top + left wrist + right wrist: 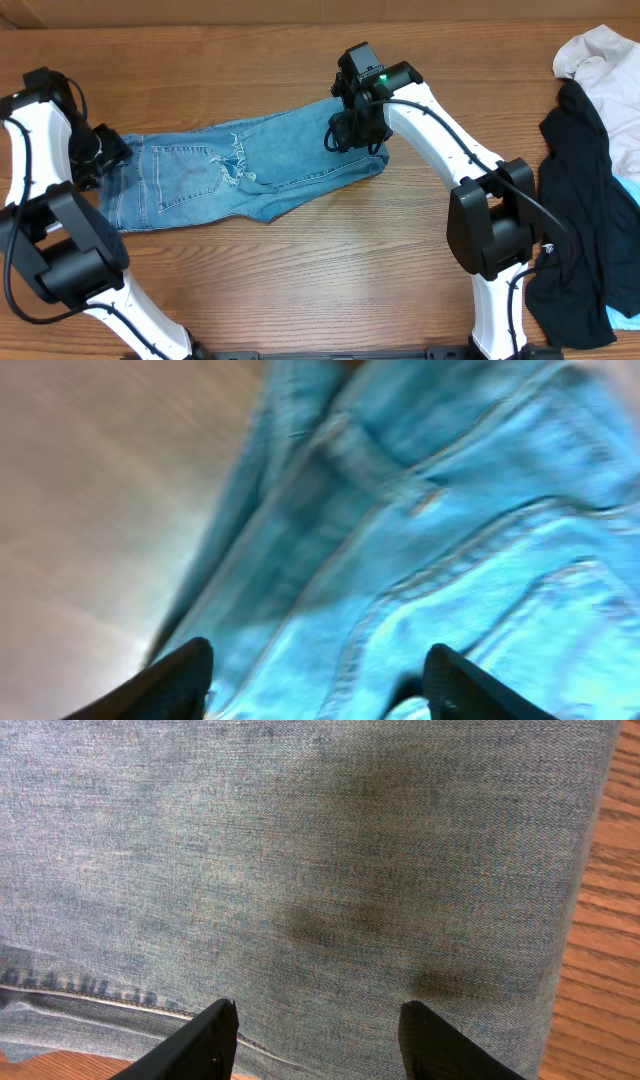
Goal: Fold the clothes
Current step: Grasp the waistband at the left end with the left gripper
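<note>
The light blue jeans (240, 165) lie folded on the wooden table, waist end at the left, folded leg end at the right, a stitched back pocket facing up. My left gripper (100, 155) is open over the waist end; its view shows blurred denim seams (420, 530) between its fingers (315, 680). My right gripper (352, 130) is open just above the right end of the jeans; its view shows flat denim (300, 870) under its fingers (318, 1040). Neither gripper holds anything.
A black garment (575, 200) and an off-white cloth (605, 70) lie at the right edge of the table, with a bit of light blue fabric (625, 190) beside them. Bare wood (610, 920) borders the jeans' right edge.
</note>
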